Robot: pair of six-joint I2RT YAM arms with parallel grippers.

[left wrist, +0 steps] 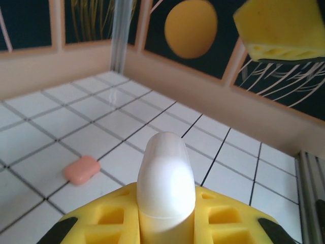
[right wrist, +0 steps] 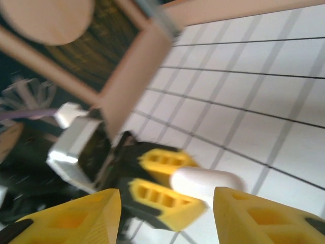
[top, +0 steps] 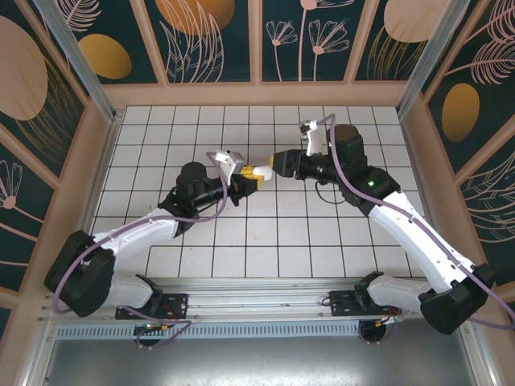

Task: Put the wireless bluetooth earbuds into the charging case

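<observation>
**Top external view.** The two arms meet over the middle of the white tiled surface (top: 209, 241). The left end effector (top: 248, 181) is pressed together on a white glossy piece (top: 261, 170), which is held clear of the tiles and points toward the right arm. The right end effector (top: 279, 163) sits at the free end of that piece. From this angle it cannot be told whether they touch.

**Left wrist view.** The left end effector (left wrist: 165, 216) pinches the white glossy piece (left wrist: 166, 173) between its yellow fingers (left wrist: 114, 216). The piece is smooth and capsule-shaped, and it stands up out of the grip with its rounded end free. A salmon-pink piece (left wrist: 81, 169), rounded and much smaller than one tile, lies flat on the surface to the left, well apart from the grip. One yellow finger (left wrist: 282, 28) of the right end effector hangs in the upper right corner.

**Right wrist view (blurred).** The right end effector (right wrist: 166, 195) is spread, with its two yellow fingers (right wrist: 76, 218) well apart at the lower edge. Between them lie the left end effector (right wrist: 175, 180) and the white glossy piece (right wrist: 203, 184) that it clamps. The rounded end of the piece is just beside the right-hand finger, and contact cannot be judged.
</observation>
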